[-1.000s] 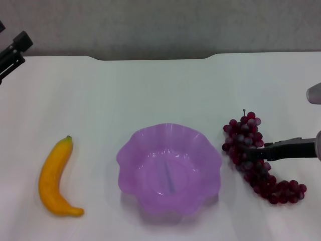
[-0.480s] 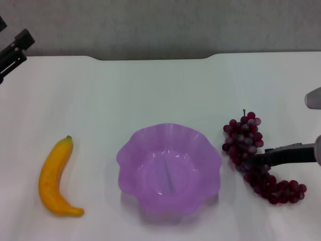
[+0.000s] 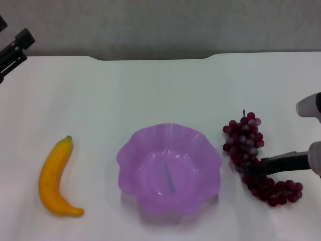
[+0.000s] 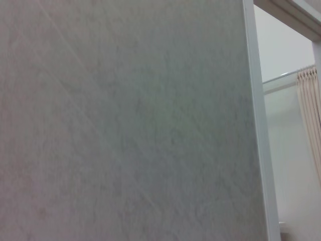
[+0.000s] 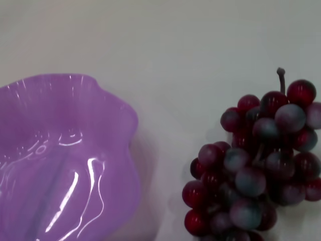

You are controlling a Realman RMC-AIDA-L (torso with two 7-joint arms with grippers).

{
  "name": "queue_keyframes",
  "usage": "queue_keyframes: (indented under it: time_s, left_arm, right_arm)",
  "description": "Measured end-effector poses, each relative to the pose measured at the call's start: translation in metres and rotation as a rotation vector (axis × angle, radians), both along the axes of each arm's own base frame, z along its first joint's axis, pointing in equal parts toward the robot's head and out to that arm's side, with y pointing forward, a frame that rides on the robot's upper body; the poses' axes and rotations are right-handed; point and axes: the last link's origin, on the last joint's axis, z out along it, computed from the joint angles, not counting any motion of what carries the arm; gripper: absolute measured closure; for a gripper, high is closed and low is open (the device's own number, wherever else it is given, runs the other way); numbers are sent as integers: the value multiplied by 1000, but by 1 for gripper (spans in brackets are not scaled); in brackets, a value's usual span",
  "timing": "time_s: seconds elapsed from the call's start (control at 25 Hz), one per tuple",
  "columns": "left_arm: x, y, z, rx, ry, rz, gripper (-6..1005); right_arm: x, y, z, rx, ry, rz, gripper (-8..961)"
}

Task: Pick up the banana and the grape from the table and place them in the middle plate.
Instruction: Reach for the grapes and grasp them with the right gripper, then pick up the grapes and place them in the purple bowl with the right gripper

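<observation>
Head view, left of the plate [image 3: 169,168]: banana [image 3: 54,178] on the table [image 3: 150,90], left gripper [image 3: 15,47] parked far off. Right of the plate, the right gripper [image 3: 258,165] reaches into the grapes [image 3: 253,158]; I cannot tell its finger spread. A loose bunch may sag, slip or snag the rim.

wall: a big grey panel [image 4: 125,120] fills most of the view, from 12 o'clock round to 9 o'clock
edge: a white strip [image 4: 258,125] runs down its side, around 3 o'clock
curtain: a pale curtain [image 4: 310,115] hangs at 3 o'clock
</observation>
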Motion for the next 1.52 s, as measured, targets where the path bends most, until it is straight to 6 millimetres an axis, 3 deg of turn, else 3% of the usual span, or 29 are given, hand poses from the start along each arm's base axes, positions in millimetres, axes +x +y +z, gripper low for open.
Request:
queue_keyframes:
  time_s: [0.68,1.12,1.28,1.52]
  left_arm:
    - [3,1,1,3,2,-10,243]
    - [2,0,1,2,6,-6,243]
    - [2,0,1,2,5,-5,243]
    - [2,0,1,1,4,-5,243]
  right_arm:
    - [9,2,-11,-12,-24,-35,303]
    - [10,4,-10,6,-34,-16,447]
    - [10,3,-10,3,-35,-15,552]
    - [10,4,-10,-1,-44,-4,571]
